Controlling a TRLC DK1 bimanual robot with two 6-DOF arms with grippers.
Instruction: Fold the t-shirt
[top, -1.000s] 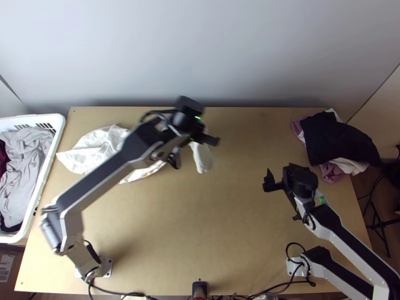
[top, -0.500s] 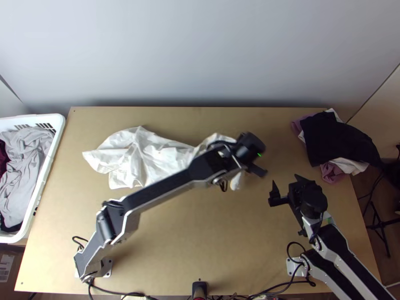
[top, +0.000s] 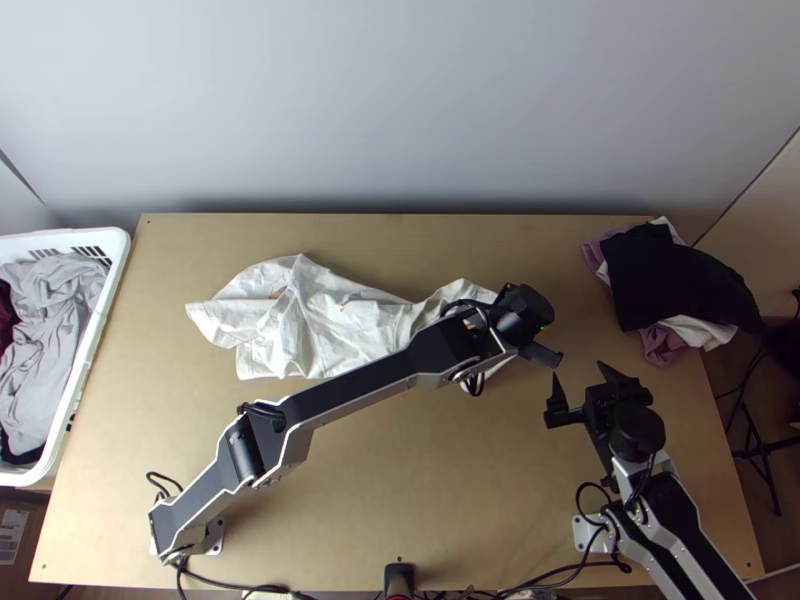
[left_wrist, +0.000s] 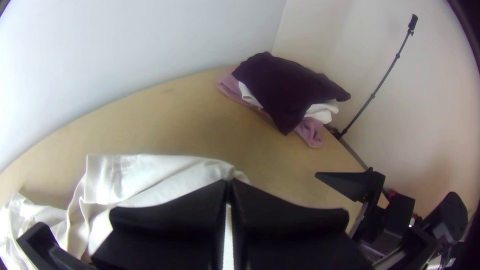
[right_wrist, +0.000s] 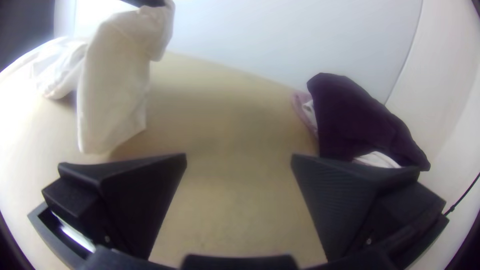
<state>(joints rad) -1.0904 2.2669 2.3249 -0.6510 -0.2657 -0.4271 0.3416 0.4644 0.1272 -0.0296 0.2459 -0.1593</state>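
Drawn farther right, the rumpled t-shirt (top: 335, 330), pinched by the left gripper (left_wrist: 229, 184), seems still partly folded; the right gripper (right_wrist: 239, 157) gapes.

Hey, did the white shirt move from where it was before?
Yes. In the top view, the white shirt has moved to the right, away from the laundry basket: the strip of table between them is wider now.

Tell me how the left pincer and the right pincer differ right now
The left pincer is shut on a raised part of the white cloth, while the right pincer holds nothing. The left one's fingers are close together; the right one's stand wide apart. Both have wide, flat black fingers.
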